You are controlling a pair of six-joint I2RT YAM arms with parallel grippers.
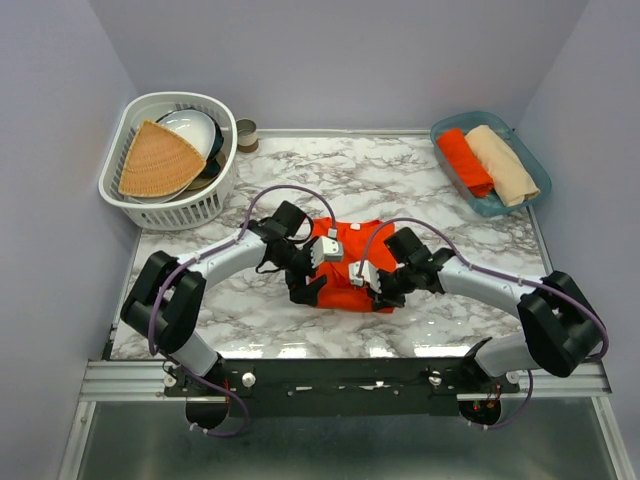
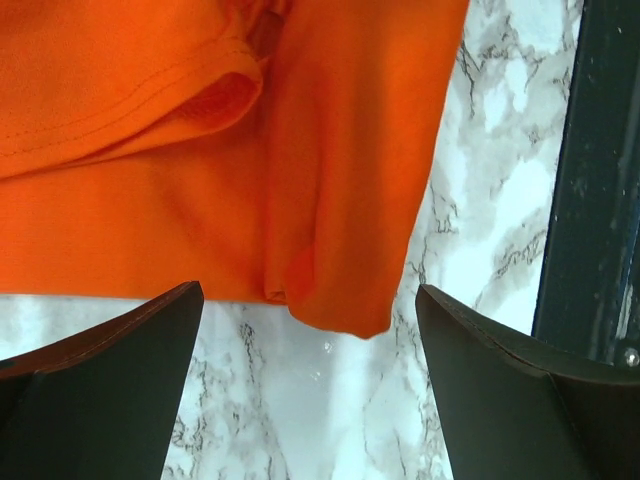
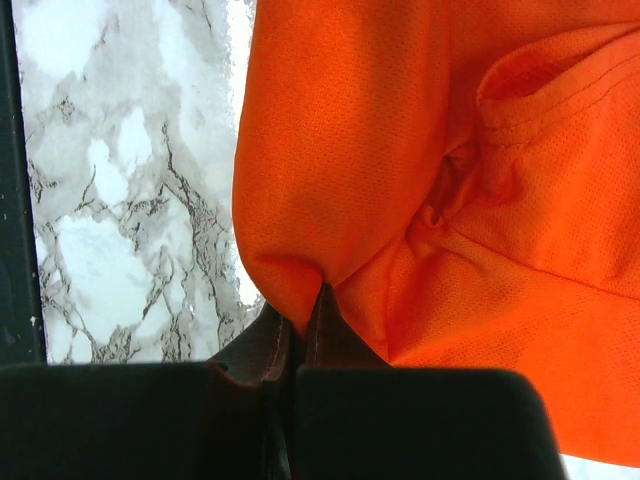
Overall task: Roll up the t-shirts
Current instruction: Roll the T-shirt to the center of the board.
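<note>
The right gripper (image 3: 296,372) is clenched on a small pucker of cloth at one near hem corner of the bright orange, soft cloth short-sleeved t-shirt (image 3: 400,150). The left gripper (image 2: 310,400) is spread wide, and the other folded hem corner lies just beyond its dark fingers (image 2: 100,385), ungrasped. The shirt lies folded narrow on the white marble counter (image 1: 420,190), midway along it and toward the near edge.

With only one corner held, I judge a pull would drag the shirt askew and start a crooked roll. The thin pinch could also slip or lift only the top layer, letting the tucked sleeve flap open.

At the far right corner, a clear blue plastic tray (image 1: 541,168) holds a rolled orange shirt (image 1: 465,160) and a rolled pale beige shirt (image 1: 500,165). At the far left corner, a white plastic slotted basket (image 1: 190,210) holds a tan woven fan-shaped piece (image 1: 158,160) and bowls (image 1: 190,130). Both are well apart from the grippers, and nothing blocks the way.
</note>
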